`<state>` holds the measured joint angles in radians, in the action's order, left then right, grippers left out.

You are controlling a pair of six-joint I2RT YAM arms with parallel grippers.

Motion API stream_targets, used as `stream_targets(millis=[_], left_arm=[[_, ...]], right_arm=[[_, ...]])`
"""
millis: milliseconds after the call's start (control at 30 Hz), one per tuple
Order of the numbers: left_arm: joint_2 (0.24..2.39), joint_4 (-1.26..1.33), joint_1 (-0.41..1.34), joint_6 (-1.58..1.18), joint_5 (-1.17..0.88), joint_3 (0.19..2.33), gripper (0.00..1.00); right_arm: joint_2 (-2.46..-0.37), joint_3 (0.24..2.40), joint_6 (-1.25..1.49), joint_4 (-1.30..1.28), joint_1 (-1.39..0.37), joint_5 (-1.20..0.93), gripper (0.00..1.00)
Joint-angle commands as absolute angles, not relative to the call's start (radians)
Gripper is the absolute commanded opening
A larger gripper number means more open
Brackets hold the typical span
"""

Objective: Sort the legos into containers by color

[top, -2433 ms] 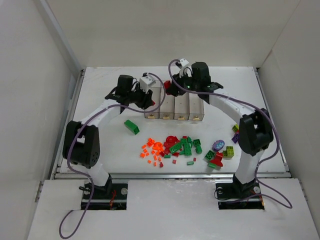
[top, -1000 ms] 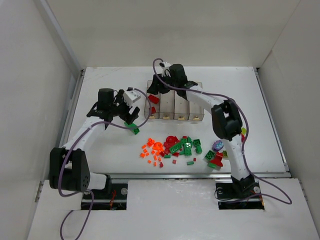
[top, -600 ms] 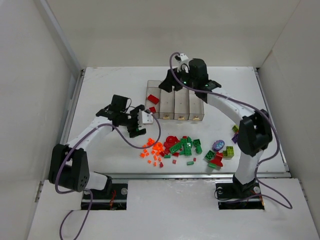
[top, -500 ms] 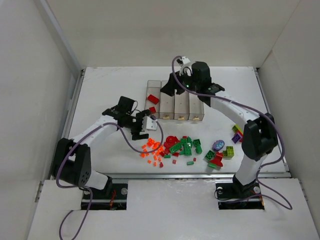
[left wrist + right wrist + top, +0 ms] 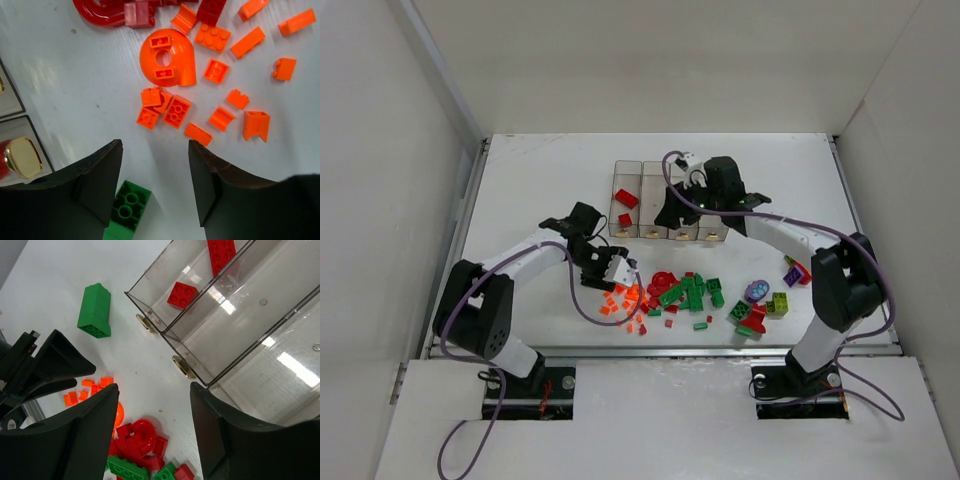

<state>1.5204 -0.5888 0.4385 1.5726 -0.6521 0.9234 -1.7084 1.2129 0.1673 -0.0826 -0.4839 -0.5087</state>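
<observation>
open fingers above the orange scatter

the left gripper (image 5: 155, 146) hangs low over the table (image 5: 75, 85), its two black fingers apart and nothing between them. just ahead of the tips lie the orange bricks (image 5: 175, 111), small and scattered, around a curved orange piece (image 5: 167, 62) with a hole in it. a green brick (image 5: 127, 210) lies by the left finger, partly hidden under it. a brass knob (image 5: 22, 157) on a bin end shows at the edge of that view.

the right gripper (image 5: 153, 386) is also open and empty, held above the near ends of the bins (image 5: 165, 325). these are clear, thin-walled troughs joined side by side. the end one holds two red bricks (image 5: 182, 294); the ones next to it look bare. the rest of the mixed heap (image 5: 690, 292) is on the table in front of the bins.

the bricks look hard, light and glossy, so they should not crush but could skid or flip if pinched off-centre. the flat side walls are the best hold, across the short width. the smallest orange bits lie close together, so a closing pinch may catch two.
</observation>
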Motion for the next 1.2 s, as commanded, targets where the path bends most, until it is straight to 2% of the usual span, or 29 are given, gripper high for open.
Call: stream_targets(millis=[0,133,267,433,500,767,833,900,1167], left_arm=[[1.456,-0.641,0.436,1.574,-0.623,0.893,0.51],[1.436,-0.527,0.419,1.369,-0.549,0.873,0.45],[1.384,-0.471,0.326,1.243,-0.6,0.861,0.45],[1.302,-0.376,0.305,1.106,-0.623,0.785,0.45],[1.246,-0.331,0.295,1.04,-0.623,0.753,0.47],[1.158,-0.253,0.285,0.882,-0.623,0.696,0.49],[1.125,-0.233,0.285,0.873,-0.623,0.683,0.49],[1.095,-0.233,0.285,0.864,-0.623,0.654,0.49],[1.02,-0.172,0.285,0.825,-0.612,0.595,0.52]], right_arm=[[-1.651,1.22,0.126,-0.098,-0.494,-0.482,0.64],[-1.651,1.229,0.065,-0.199,-0.517,-0.367,0.63],[-1.64,1.239,0.04,-0.296,-0.526,-0.285,0.6],[-1.614,1.203,-0.018,-0.388,-0.601,-0.172,0.6],[-1.592,1.171,-0.028,-0.397,-0.649,-0.172,0.6],[-1.572,1.118,-0.047,-0.477,-0.658,-0.256,0.63],[-1.581,1.094,-0.048,-0.486,-0.667,-0.281,0.76],[-1.582,1.08,-0.038,-0.486,-0.692,-0.291,0.99],[-1.56,1.034,0.011,-0.43,-0.771,-0.241,1.0]])
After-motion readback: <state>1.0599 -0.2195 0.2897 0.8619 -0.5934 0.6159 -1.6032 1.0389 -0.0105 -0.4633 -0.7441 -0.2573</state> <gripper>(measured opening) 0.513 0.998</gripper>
